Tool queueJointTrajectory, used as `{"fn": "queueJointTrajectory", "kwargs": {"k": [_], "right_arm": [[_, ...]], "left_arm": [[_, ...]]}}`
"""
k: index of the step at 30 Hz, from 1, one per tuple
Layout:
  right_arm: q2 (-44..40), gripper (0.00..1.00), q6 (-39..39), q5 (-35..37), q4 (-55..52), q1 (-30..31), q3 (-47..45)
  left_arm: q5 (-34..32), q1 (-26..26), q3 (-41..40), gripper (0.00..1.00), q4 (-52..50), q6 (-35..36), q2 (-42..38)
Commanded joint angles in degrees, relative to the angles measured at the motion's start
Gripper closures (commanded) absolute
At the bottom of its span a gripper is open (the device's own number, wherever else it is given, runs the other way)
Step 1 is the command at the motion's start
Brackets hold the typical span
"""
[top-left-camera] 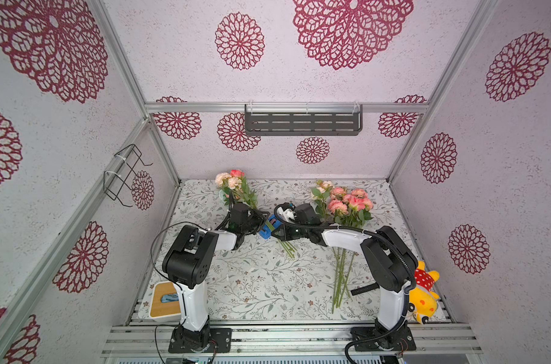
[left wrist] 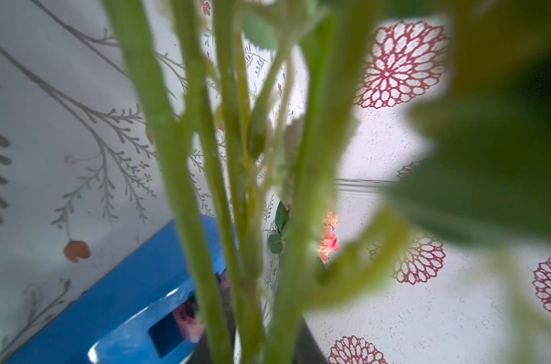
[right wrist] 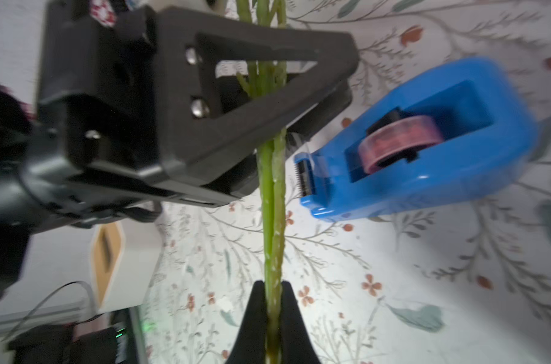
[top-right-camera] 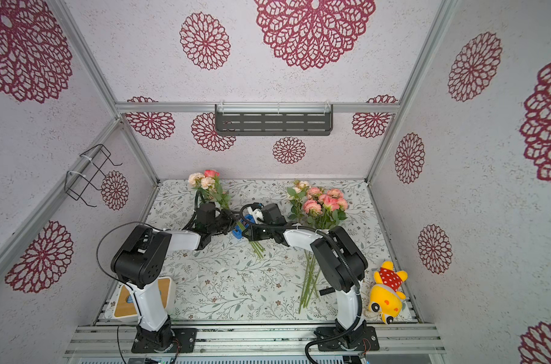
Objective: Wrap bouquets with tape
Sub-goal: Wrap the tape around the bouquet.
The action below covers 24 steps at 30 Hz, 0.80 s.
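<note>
held bouquet (right wrist: 272,220): thin knobbly green plastic stems in a tight bunch at mid-counter (top-left-camera: 252,283), peach and pink blooms toward the back wall. right tool (right wrist: 272,293) clamped on the stems. left tool (right wrist: 343,85) straddles them nearer the blooms, can't tell if it grips. tape (right wrist: 425,176): glossy blue boat-shaped dispenser, serrated cutter just beside the stems. 2nd bouquet (top-left-camera: 346,205) lies flat, right side.

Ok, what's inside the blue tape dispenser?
A pinkish translucent tape roll on a black hub sits in the open well of the blue tape dispenser. Its wall hides the roll's lower part; any loose end is not discernible.
</note>
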Motion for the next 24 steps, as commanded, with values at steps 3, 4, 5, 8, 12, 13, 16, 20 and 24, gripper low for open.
{"fn": "queueJointTrajectory", "kwargs": {"k": [3, 4, 5, 8, 12, 13, 16, 20, 24], "right_arm": [[-3.3, 1.0, -14.7, 29.2, -13.6, 7.7, 6.1], [-2.9, 1.0, -16.2, 32.3, -14.0, 9.1, 6.8], [-2.4, 1.0, -17.6, 35.6, -14.4, 10.4, 7.7], [-0.7, 1.0, -21.5, 43.3, -14.5, 13.7, 9.1], [0.7, 1.0, -21.4, 43.1, -14.6, 14.3, 9.9], [0.6, 1.0, -21.0, 42.6, -14.7, 14.2, 9.7], [-0.3, 1.0, -20.0, 39.6, -13.7, 14.0, 8.2], [-2.8, 0.58, -14.9, 29.6, -12.4, 11.0, 5.8], [-7.0, 0.33, -2.6, 5.8, -2.0, 3.0, -0.6]], "left_arm": [[-2.3, -1.2, 2.5, 0.64, -9.2, 4.3, -3.1], [-2.0, -1.4, 2.9, 0.64, -10.1, 4.8, -3.1], [-1.6, -1.4, 3.0, 0.64, -9.8, 4.7, -3.0], [-0.5, -1.4, 3.4, 0.68, -8.4, 3.6, -2.2], [-0.4, -1.9, 3.8, 0.85, -8.8, 3.4, -2.1], [-0.5, -1.8, 3.7, 0.92, -9.2, 3.4, -2.3], [-0.6, -1.8, 3.6, 1.0, -9.6, 3.4, -2.6], [-0.2, -1.7, 3.7, 1.0, -8.9, 3.1, -2.2], [0.3, -1.7, 3.6, 1.0, -6.8, 3.3, -2.1]]}}
